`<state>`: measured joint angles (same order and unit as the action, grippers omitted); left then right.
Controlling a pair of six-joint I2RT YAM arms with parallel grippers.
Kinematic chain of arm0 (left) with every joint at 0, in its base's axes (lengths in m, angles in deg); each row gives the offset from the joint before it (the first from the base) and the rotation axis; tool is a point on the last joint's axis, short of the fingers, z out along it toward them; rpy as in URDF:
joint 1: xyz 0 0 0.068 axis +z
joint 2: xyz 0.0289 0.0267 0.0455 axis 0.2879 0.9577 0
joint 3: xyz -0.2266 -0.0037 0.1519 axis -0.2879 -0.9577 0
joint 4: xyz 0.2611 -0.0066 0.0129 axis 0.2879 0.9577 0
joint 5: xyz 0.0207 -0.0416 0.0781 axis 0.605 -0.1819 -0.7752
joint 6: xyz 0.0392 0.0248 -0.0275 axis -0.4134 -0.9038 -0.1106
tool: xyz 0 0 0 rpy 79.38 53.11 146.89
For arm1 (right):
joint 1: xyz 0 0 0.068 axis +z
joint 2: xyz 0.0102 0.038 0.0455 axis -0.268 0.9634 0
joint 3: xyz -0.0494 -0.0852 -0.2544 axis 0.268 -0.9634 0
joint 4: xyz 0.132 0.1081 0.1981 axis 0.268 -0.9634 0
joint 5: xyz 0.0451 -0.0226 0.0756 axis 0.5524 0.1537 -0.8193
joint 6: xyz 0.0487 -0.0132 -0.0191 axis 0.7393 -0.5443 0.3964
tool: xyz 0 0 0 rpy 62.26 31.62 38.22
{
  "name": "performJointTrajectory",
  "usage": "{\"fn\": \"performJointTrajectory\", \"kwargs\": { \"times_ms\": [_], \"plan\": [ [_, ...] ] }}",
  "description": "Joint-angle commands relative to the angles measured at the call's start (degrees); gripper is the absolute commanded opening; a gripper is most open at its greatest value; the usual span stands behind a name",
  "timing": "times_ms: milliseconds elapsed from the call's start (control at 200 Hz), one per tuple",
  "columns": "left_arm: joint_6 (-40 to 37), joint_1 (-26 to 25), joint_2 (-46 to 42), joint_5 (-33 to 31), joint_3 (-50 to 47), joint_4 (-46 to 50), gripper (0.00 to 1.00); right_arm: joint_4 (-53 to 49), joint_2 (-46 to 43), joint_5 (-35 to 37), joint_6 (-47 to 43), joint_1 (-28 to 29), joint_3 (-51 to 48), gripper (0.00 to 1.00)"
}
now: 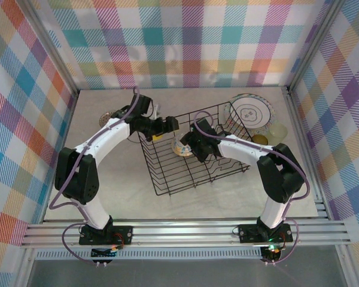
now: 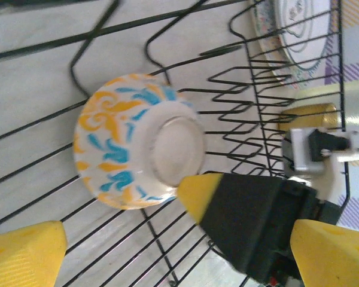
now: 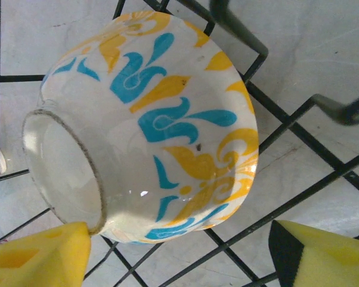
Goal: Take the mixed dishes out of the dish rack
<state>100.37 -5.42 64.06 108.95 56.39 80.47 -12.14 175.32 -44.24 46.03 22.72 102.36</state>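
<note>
My left gripper (image 1: pixel 169 125) hangs spread; my right gripper (image 3: pixel 179 251), also spread, sits at the foot of 1 overturned white blue-and-yellow patterned bowl (image 3: pixel 167 131) near the middle of the black wire dish rack (image 1: pixel 197 184).

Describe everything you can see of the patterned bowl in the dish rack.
The small bowl looks like glazed ceramic, white with blue and yellow scrolls and a plain round foot ring. It lies tipped, foot up, on the wires of the dish rack. One yellow fingertip of the right gripper meets its foot.
</note>
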Motion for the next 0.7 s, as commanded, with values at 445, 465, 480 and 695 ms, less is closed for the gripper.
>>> {"fn": "performJointTrajectory", "kwargs": {
  "times_ms": [445, 465, 480, 695],
  "plan": [
    [-11.46, -0.88, 14.70, -2.12, 11.05, 10.00, 0.95, -6.04, 2.09, 0.78, -2.39, -0.74, -2.98, 0.71],
    [-11.42, -0.84, 14.76, -2.10, 10.76, 9.78, 0.95, -6.06, 1.86, 0.87, -2.70, -0.77, -2.96, 0.73],
    [-11.35, -0.87, 14.76, -2.06, 10.54, 9.53, 0.95, -6.05, 1.60, 0.99, -3.04, -0.74, -2.91, 0.74],
    [-10.40, -0.88, 14.91, -1.12, 8.18, 7.27, 0.95, -6.76, -1.22, 0.35, -9.19, -0.91, 0.24, 0.83]
  ]
}}
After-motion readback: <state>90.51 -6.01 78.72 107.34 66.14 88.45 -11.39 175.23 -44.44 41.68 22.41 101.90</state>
